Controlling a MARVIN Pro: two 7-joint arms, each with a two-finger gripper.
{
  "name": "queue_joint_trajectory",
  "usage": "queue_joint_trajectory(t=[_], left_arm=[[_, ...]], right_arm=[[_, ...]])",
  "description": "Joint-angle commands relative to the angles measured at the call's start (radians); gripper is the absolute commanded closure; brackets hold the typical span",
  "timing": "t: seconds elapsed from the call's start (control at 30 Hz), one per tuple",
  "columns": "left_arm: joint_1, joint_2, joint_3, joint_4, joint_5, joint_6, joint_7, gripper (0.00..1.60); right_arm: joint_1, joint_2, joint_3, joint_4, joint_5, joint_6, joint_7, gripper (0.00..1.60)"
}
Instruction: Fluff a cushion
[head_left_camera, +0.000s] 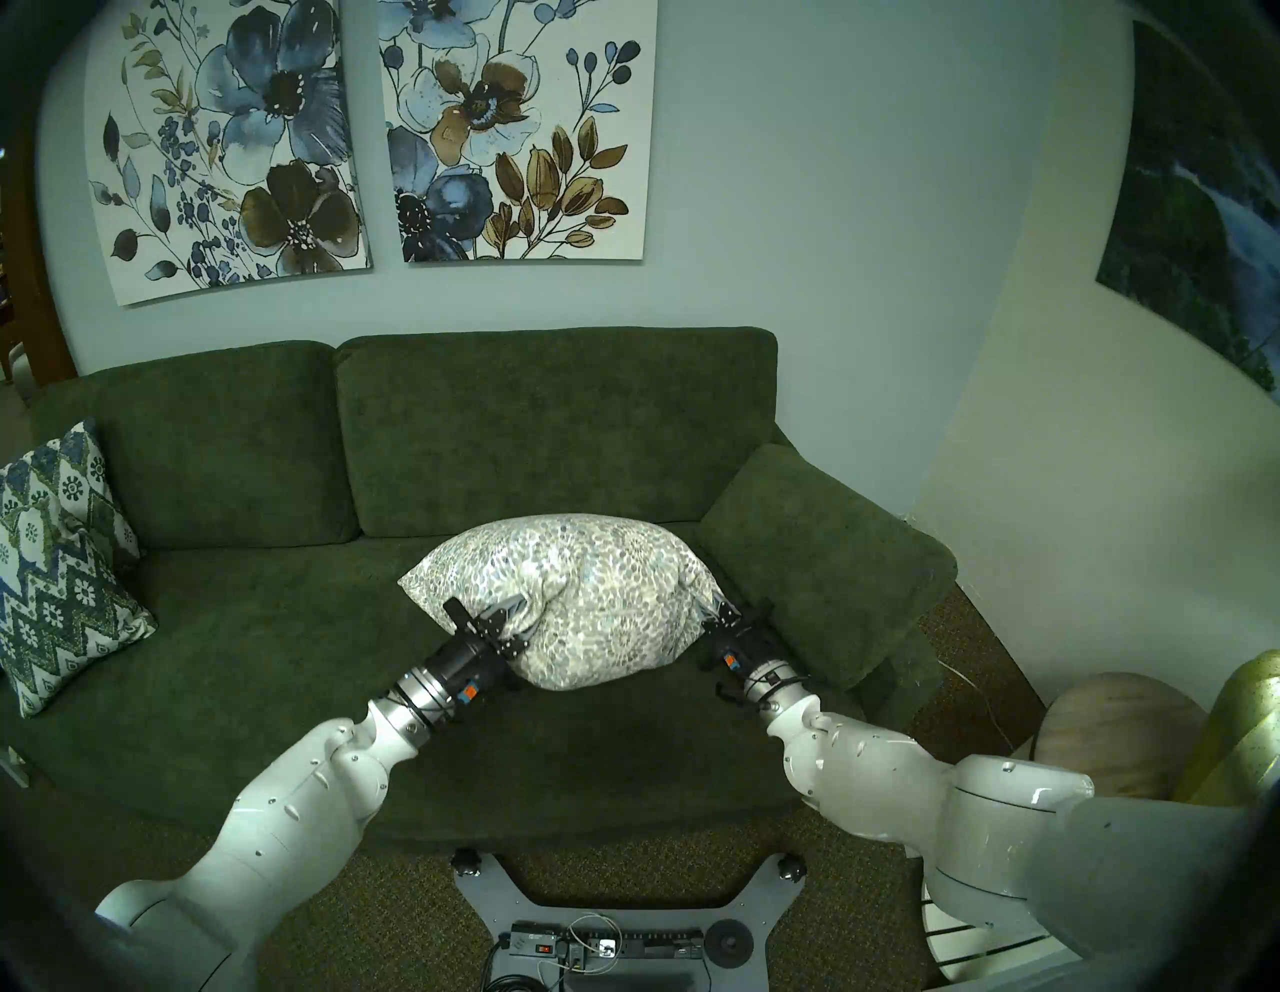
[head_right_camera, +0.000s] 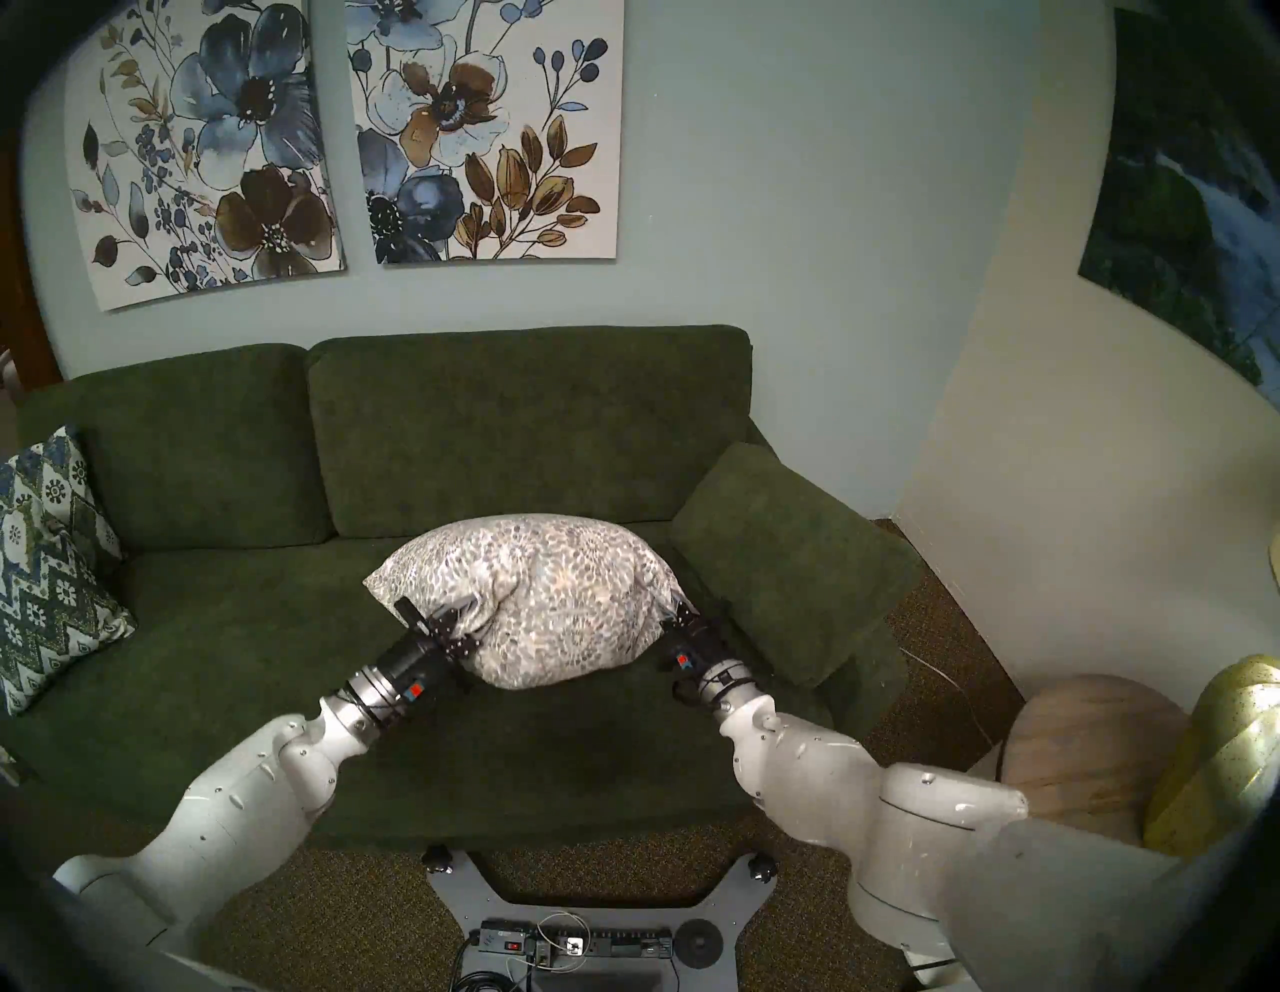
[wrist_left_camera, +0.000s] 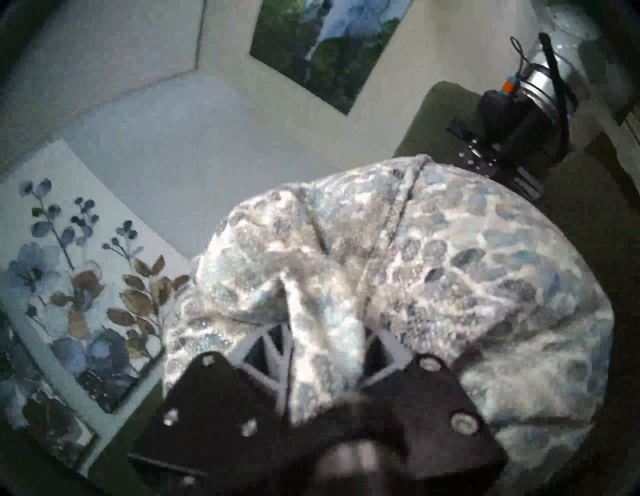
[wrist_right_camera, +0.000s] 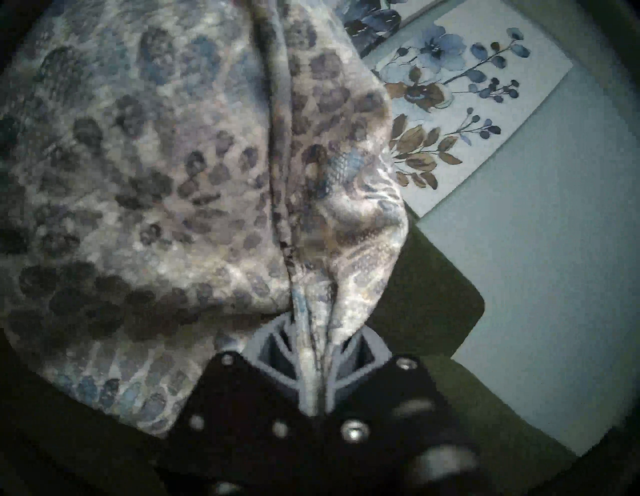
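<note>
Cushion (head_left_camera: 589, 596) is held up over the green sofa (head_left_camera: 277, 623) seat, near its right armrest. Left gripper (head_left_camera: 495, 616) is clamped on one bunched edge, right gripper (head_left_camera: 713, 609) on the opposite corner.

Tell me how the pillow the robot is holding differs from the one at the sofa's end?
The cushion is cream with small grey-blue pebble spots; the zigzag pillow is blue-green and white. The cushion is pinched at two places and bunched; the zigzag pillow leans untouched against the sofa. Both are plump.

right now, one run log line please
left gripper: shut on cushion | right gripper: shut on cushion | cushion: held above sofa
</note>
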Motion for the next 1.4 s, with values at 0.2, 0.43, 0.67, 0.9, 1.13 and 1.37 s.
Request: queue_joint_trajectory(t=[0.2,0.43,0.67,0.9,1.13,1.37], left_arm=[[-0.169,-0.019,-0.059,-0.196,0.003,-0.047,0.054,1.60],[-0.213,-0.030,-0.072,-0.262,0.008,-0.047,0.063,1.60],[-0.263,-0.028,-0.088,-0.349,0.013,-0.047,0.074,1.60],[-0.281,-0.022,-0.108,-0.418,0.021,-0.047,0.087,1.60],[-0.210,0.004,-0.131,-0.487,0.049,-0.047,0.100,1.60],[-0.089,0.031,-0.106,-0.345,0.085,-0.047,0.081,1.60]], right_arm=[[0.170,0.002,0.055,-0.107,-0.026,-0.034,-0.071,1.60],[0.215,0.012,0.079,-0.151,-0.048,-0.041,-0.099,1.60],[0.265,0.009,0.081,-0.191,-0.073,-0.050,-0.121,1.60],[0.280,0.001,0.079,-0.229,-0.096,-0.059,-0.139,1.60],[0.223,0.042,0.037,-0.264,-0.151,-0.068,-0.158,1.60],[0.120,0.082,-0.042,-0.194,-0.177,-0.044,-0.148,1.60]])
